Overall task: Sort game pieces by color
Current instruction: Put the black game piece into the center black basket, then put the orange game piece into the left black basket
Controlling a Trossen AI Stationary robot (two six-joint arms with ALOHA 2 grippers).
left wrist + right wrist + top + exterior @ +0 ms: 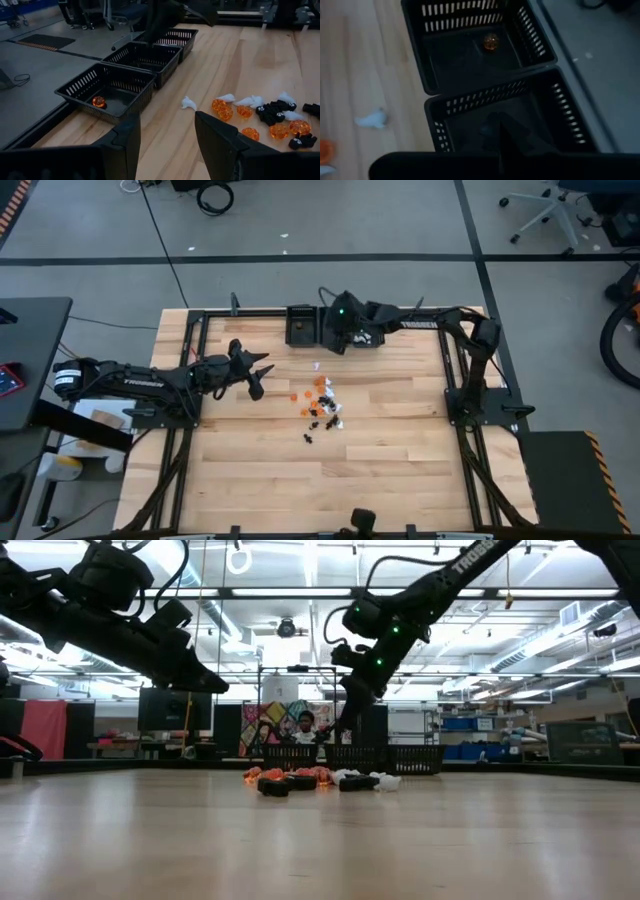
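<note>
Left wrist view: three bins [141,58], one orange piece [98,102] inside.

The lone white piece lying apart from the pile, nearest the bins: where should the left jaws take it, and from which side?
Take the lone white piece across its narrow body, coming straight down from above. It lies flat on bare table, clear of the pile, so there looks to be room either side. The left gripper is open and hovers short of it.

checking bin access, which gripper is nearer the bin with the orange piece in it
Right. The right gripper hangs over the middle bin, right next to the bin with the orange piece. The left gripper hovers farther off, beside the piece pile.
</note>
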